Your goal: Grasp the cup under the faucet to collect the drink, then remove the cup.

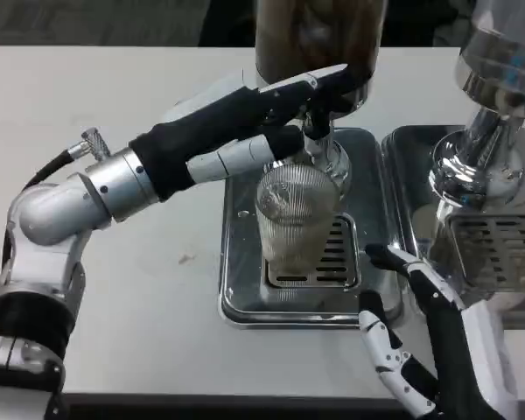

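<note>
A ribbed clear glass cup [296, 219] stands upright on the slotted grate of the steel drip tray [245, 302], directly under the faucet [318, 140] of a dark drink dispenser [319, 35]. Its lower part looks pale beige. My left hand [284, 109] reaches in from the left above the cup, its fingers lying over the faucet handle and its thumb below it. My right hand [420, 341] hovers at the tray's front right corner with its fingers apart, holding nothing and a little short of the cup.
A second steel dispenser [499, 105] with its own drip tray [490, 254] stands at the right, close to my right forearm. The white table [114, 289] stretches left of the tray, with a small speck on it.
</note>
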Controlling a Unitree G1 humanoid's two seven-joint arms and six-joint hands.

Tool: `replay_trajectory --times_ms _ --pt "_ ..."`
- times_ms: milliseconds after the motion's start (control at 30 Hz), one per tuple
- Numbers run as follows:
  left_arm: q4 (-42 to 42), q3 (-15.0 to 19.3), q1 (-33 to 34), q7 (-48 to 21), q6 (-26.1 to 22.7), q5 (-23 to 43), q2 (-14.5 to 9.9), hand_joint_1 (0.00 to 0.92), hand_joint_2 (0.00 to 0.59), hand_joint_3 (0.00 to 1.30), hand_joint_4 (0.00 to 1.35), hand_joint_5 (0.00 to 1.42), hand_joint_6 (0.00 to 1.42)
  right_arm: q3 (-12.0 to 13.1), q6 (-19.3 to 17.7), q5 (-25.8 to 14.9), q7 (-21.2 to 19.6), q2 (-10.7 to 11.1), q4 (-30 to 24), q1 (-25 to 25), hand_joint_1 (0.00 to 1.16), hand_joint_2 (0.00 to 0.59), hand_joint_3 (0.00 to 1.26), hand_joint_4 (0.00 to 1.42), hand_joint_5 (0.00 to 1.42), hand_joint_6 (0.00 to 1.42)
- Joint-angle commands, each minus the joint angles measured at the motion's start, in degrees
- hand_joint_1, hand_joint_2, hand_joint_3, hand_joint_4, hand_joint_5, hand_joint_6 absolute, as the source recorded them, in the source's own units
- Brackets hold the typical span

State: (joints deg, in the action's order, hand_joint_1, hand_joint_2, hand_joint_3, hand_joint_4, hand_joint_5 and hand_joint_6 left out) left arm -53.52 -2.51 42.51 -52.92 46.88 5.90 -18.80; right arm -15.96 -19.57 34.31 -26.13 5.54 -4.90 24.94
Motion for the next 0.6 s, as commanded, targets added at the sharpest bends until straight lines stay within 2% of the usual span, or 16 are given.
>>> replay_trajectory --times_ms 33,267,600 --pt "-0.9 -2.9 -0.3 0.5 2.5 -4.3 -1.0 0.000 0.069 0.11 0.02 0.11 0.04 0.4 -0.7 -0.5 0.2 0.1 -0.5 0.0 0.37 0.452 0.32 0.30 0.18 0.14" --pt "-1.2 -5.0 -0.2 4.2 6.2 -7.2 -1.8 0.000 0.061 0.09 0.02 0.11 0.05 0.4 -0.8 -0.5 0.1 0.0 -0.5 0.1 0.37 0.452 0.32 0.30 0.18 0.14" --pt "-1.7 -7.0 -0.1 7.9 9.0 -9.8 -2.6 0.000 0.066 0.09 0.02 0.11 0.05 0.4 -1.0 -0.8 0.1 -0.2 -0.4 0.0 0.37 0.452 0.32 0.30 0.18 0.14"
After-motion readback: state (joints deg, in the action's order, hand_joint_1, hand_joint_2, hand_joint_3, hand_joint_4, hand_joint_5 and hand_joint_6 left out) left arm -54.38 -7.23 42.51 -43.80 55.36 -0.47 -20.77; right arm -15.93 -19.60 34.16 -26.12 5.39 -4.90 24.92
